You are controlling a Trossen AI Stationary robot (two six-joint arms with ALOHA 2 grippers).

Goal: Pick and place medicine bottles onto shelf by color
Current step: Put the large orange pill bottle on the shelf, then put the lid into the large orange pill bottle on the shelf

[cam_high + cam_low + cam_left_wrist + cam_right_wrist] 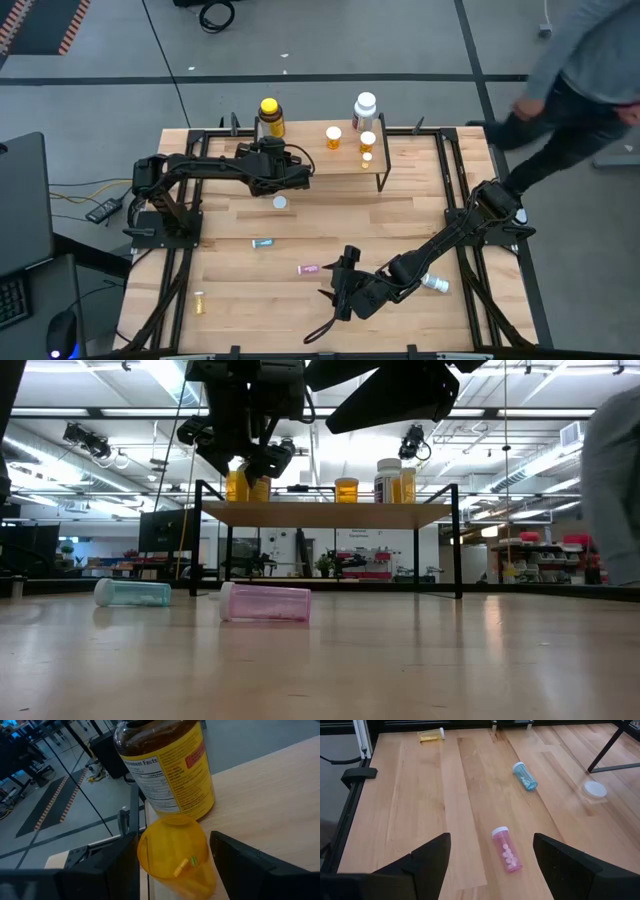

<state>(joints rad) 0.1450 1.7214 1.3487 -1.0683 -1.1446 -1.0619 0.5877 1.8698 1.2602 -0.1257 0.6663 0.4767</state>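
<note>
High view: light wooden butcher-block tabletop framed by black rails, with the low shelf, a pale wooden plank on thin black legs, at its far edge. A person in a grey top stands beyond the table's far right corner. Left arm reaches over the shelf's left end; left gripper has its dark fingers spread on either side of an uncapped translucent orange vial with a few pills at the bottom, standing upright on the plank, touching or just beside the big brown bottle with yellow label and yellow cap; can't tell whether the fingers actually touch the vial. Right arm stretches across the near right of the table; right gripper has its fingers wide apart, holding nothing, above and near the pink white-capped vial lying on its side. Big white bottle with white cap stands toward the shelf's right end, with a white-capped orange vial to its left and two small orange white-capped vials just in front. On the tabletop: a teal vial lying down, a small yellow vial on its side near the left edge, a white-capped vial beside the right arm, and a loose round white cap under the shelf's front edge.
</note>
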